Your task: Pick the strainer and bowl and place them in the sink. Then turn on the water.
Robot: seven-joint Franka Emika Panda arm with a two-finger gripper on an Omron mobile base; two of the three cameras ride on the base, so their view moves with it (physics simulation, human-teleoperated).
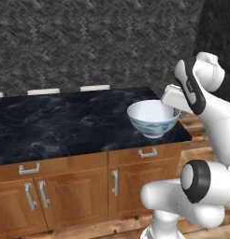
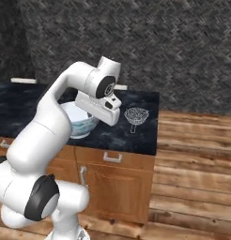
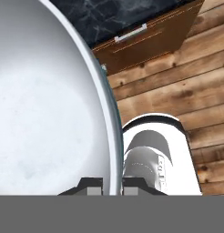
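White ceramic bowl [image 1: 153, 118] sits upright, mouth up, raised off the black marble counter [image 1: 65, 123] near its right end. Gripper [image 3: 112, 187] is clamped on bowl's rim, one finger inside, one outside. Wire-mesh strainer [image 2: 136, 115] lies on counter w/ handle pointing toward front edge, right of bowl.

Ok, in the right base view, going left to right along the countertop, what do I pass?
bowl → end effector, shut on the bowl's rim → strainer, lying apart near the counter end → wooden floor.
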